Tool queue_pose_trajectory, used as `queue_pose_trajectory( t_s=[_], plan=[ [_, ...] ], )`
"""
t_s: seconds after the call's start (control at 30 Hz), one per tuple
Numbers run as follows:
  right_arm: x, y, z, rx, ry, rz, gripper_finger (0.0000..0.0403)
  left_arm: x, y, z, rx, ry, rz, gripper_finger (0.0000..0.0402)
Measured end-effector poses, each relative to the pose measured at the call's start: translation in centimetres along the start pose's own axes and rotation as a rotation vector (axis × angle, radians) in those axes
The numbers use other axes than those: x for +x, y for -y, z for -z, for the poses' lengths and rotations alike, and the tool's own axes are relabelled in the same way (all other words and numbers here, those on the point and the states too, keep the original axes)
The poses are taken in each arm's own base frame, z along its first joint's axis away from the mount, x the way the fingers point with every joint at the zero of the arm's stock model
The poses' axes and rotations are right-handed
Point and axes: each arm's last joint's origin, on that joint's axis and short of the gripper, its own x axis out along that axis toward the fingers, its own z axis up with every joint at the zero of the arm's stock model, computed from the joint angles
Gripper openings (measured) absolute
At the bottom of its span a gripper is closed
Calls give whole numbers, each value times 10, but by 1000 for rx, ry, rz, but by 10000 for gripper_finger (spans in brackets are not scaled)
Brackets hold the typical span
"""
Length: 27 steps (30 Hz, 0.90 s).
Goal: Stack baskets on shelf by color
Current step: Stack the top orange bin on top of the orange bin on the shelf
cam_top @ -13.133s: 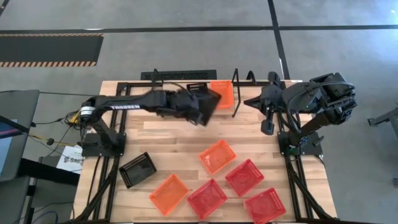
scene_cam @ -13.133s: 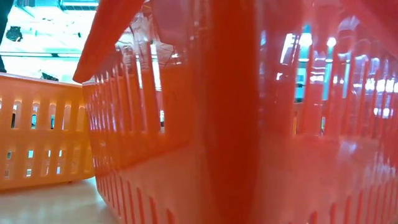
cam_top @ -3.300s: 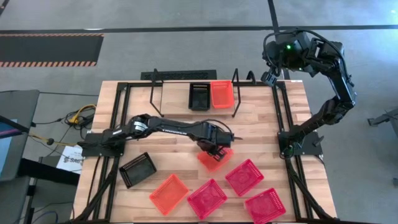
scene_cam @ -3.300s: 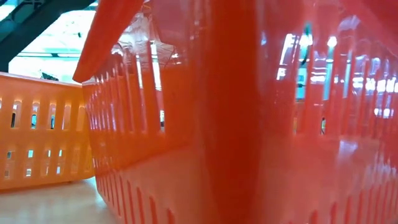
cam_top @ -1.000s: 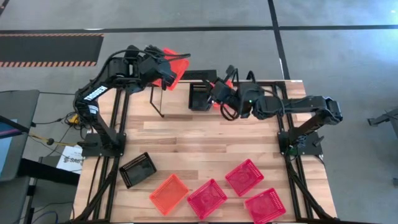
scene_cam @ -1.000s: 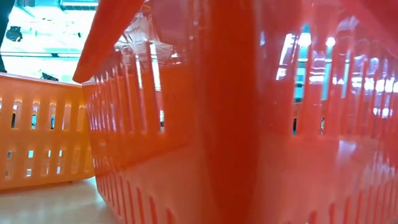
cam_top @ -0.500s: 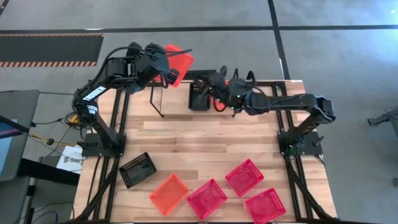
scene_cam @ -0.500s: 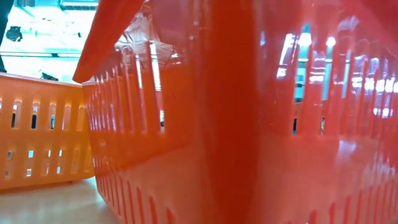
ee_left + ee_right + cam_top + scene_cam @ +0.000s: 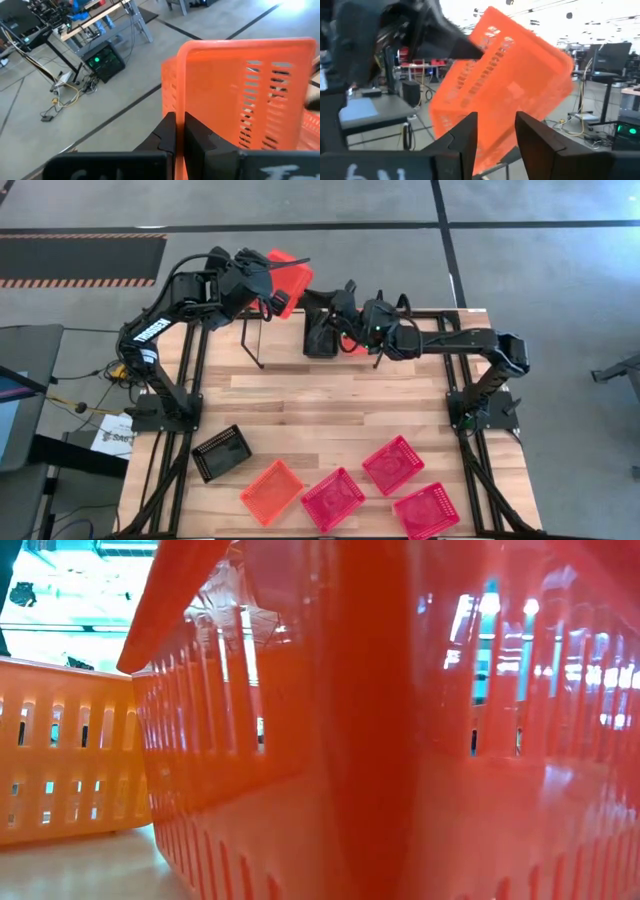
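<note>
My left gripper (image 9: 268, 285) is raised over the table's far edge, shut on an orange basket (image 9: 288, 273) that also shows in the left wrist view (image 9: 240, 90). My right gripper (image 9: 495, 135) is open and reaches over the shelf (image 9: 280, 340) toward that basket (image 9: 505, 85). The basket's lower part shows between the right fingers. On the shelf board rest a black basket (image 9: 320, 338) and an orange basket (image 9: 352, 348), the latter partly hidden by my right arm. My left gripper pinches one wall of the orange basket at its edge (image 9: 176, 107) between its two fingers, one on each face. The basket stands out beyond the fingers, tilted and lifted clear of shelf and table. My right gripper: I cannot tell whether its fingers (image 9: 470, 132) touch the basket.
Near the table's front lie a black basket (image 9: 222, 452), an orange basket (image 9: 271, 491) and three red baskets (image 9: 333, 500) (image 9: 393, 465) (image 9: 426, 511). The low view is filled by a red basket wall (image 9: 400, 740) and an orange one (image 9: 60, 750).
My right gripper has gone from over the shelf toward the table's far edge and over to the held orange basket, rolling as it went. My left gripper has risen, and its basket has tipped a little toward the right arm.
</note>
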Motion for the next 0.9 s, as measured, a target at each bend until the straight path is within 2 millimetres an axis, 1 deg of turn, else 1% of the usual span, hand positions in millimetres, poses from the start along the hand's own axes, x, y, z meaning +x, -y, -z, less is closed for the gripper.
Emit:
queue_pose_trajectory(
  t_s=[0.1, 0.17, 0.37, 0.57, 0.73, 0.8, 0.9],
  plan=[
    [2, 6, 0, 0, -3, 15, 154, 0, 0, -1, -6, 3, 4, 0],
    [2, 6, 1, -3, -18, 14, 151, 0, 0, 0, -3, 2, 4, 0],
    [-5, -6, -6, 9, 0, -19, 151, 3, -2, -1, -9, -2, -6, 0],
    [-11, -19, -2, -7, -42, -54, 155, 9, -2, -1, -1, -22, 12, 0],
    [-12, -15, 10, -68, -156, 70, 156, 10, -2, -1, 2, -25, 16, 0],
    [-11, -11, 10, -77, -164, 137, 161, 10, -2, -1, 9, -24, 17, 0],
    [-9, -5, 10, -67, -158, 169, 176, 10, -2, -1, 11, -24, 17, 0]
  ],
)
